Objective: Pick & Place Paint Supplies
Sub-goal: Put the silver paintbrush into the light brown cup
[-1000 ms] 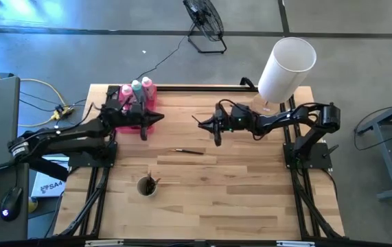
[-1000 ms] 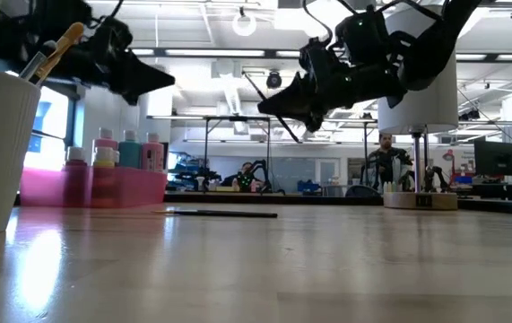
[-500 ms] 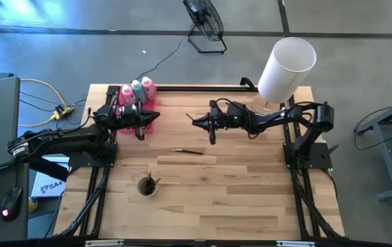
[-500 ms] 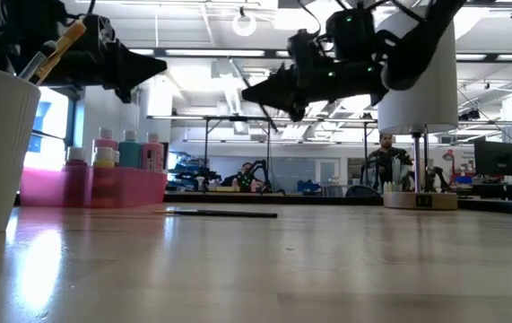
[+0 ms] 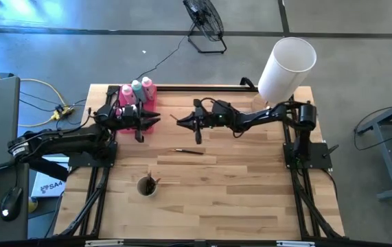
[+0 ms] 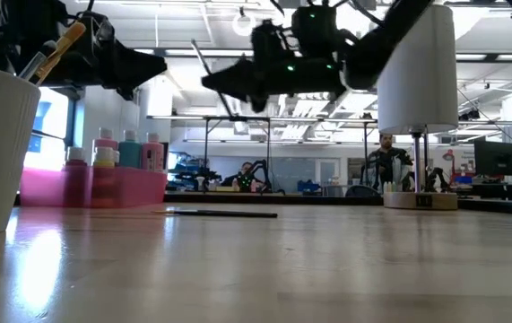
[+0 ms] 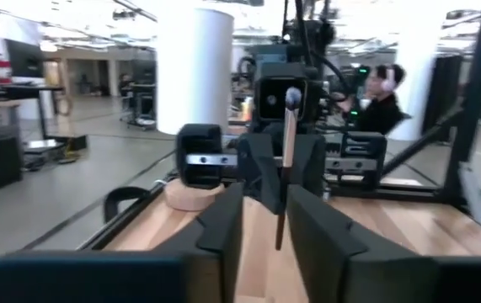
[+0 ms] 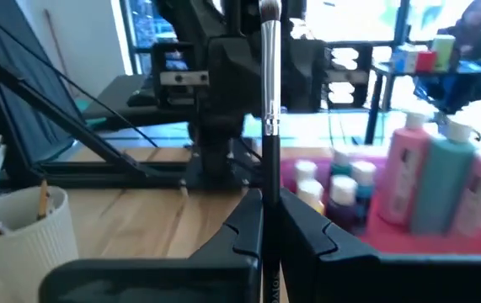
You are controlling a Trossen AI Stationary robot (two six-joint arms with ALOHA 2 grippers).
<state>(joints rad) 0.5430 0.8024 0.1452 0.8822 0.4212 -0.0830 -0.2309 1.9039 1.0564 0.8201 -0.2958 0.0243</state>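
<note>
My right gripper [image 5: 180,121] hangs over the far middle of the table, shut on a thin dark-handled brush [image 8: 267,84] with a silver ferrule. My left gripper [image 5: 156,119] faces it a short way off, open, over the right end of the pink tray [image 5: 128,121]. In the left wrist view the brush [image 7: 288,135] shows past the open fingers without touching them. Two pink and one teal squeeze bottles [image 5: 136,90] and small paint pots [image 8: 341,189] stand in the tray. A second brush [image 5: 189,151] lies flat on the table. My right gripper pinches the brush's dark handle just below the ferrule [image 8: 267,181] between its two fingers. The fingers come level from the table's right and lie across the brush. The brush stands nearly upright, bristles up, its top leaning toward the left arm, lifted clear of the table.
A white cup [image 5: 147,185] with brushes stands near the table's front left. The big white cylinder lampshade [image 5: 286,68] stands at the far right corner. The wood between the cup and the right edge lies bare.
My right gripper has carried the brush toward the table's left, closer to my left gripper, and risen slightly. My left gripper has stayed over the tray's end, tipped its fingers up a little, and parted them.
</note>
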